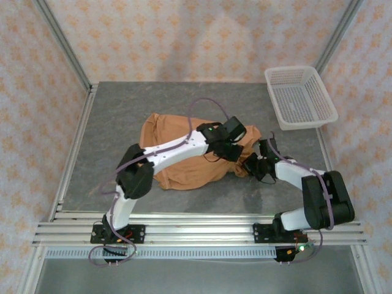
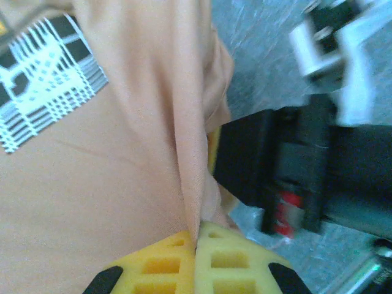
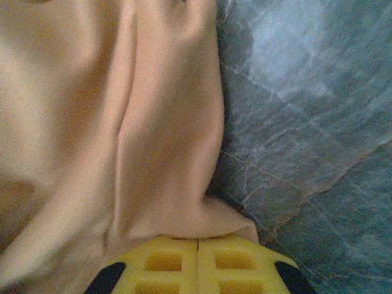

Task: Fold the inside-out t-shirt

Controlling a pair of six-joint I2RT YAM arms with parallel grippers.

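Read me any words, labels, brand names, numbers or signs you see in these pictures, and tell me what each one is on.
No text here can be read.
t-shirt: black-and-white grid-like print, no readable words showing.
basket: plain white mesh, no lettering.
red patch on the right arm, left wrist view: too blurred to read.
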